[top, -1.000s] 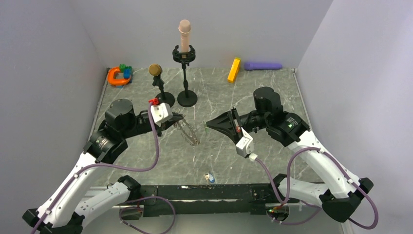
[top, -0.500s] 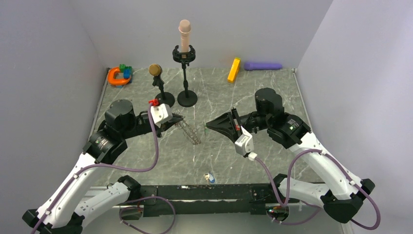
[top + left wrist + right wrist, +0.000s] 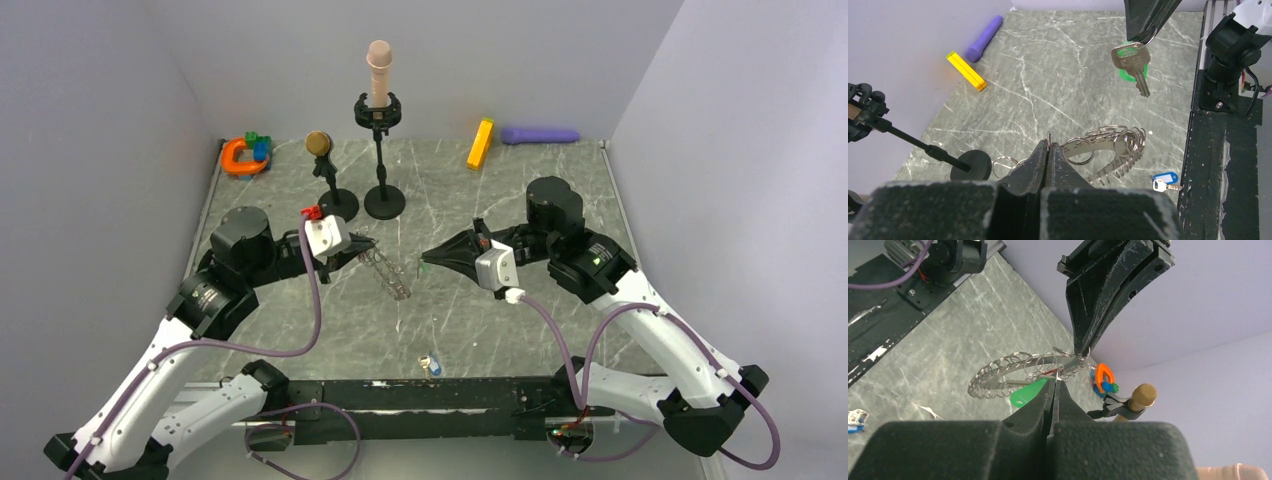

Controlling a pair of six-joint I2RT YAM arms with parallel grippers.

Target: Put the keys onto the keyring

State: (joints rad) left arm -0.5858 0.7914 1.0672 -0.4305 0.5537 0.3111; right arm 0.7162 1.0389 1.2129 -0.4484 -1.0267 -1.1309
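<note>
The keyring (image 3: 1108, 145), a toothed metal band strung with several split rings, hangs tilted above the table from my left gripper (image 3: 1049, 146), which is shut on one thin wire ring of it. In the top view the keyring (image 3: 390, 274) trails down and to the right from the left gripper (image 3: 370, 244). My right gripper (image 3: 1055, 382) is shut on the small ring of the green key (image 3: 1027, 393), just short of the keyring (image 3: 1008, 371). In the left wrist view the green key (image 3: 1131, 59) dangles from the right gripper (image 3: 1144, 40). The two gripper tips are close together.
Two black microphone stands (image 3: 384, 201) (image 3: 338, 204) rise just behind the left gripper. A blue-tagged key (image 3: 431, 365) lies by the black rail at the near edge. An orange clamp-like toy (image 3: 243, 156), a yellow block (image 3: 480, 143) and a purple cylinder (image 3: 540, 135) sit along the back wall.
My right wrist has rolled a little. The left arm has edged slightly left. Both grips held.
</note>
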